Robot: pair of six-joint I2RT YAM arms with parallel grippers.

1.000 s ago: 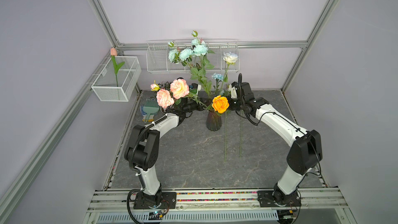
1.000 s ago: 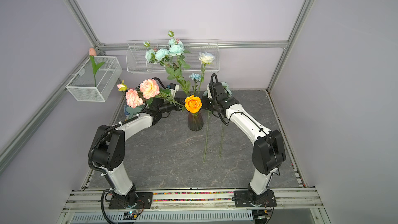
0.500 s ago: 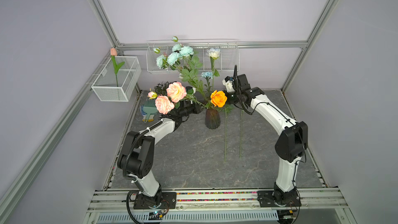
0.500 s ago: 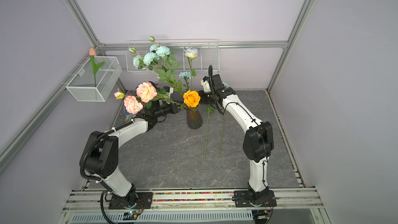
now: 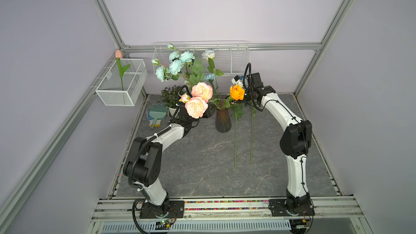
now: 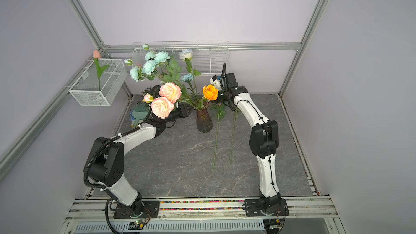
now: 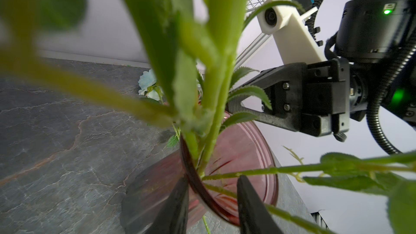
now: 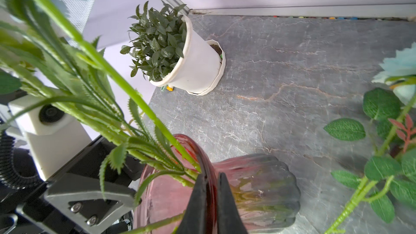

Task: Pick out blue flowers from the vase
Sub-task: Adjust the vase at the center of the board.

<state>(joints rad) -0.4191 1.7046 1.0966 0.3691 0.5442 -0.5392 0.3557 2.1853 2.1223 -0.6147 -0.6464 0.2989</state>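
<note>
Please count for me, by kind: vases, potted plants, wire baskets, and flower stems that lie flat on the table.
vase: 1
potted plant: 1
wire baskets: 2
stems lying flat: 2
total: 6

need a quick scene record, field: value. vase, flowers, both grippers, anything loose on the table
vase: upright on the table, holding stems
blue flowers: in the vase, blooms high toward the back
other blooms: orange rose, pink peonies, same vase
left gripper: open at the vase rim
right gripper: shut on the vase rim, opposite side
loose: two stems flat on the table beside the vase
</note>
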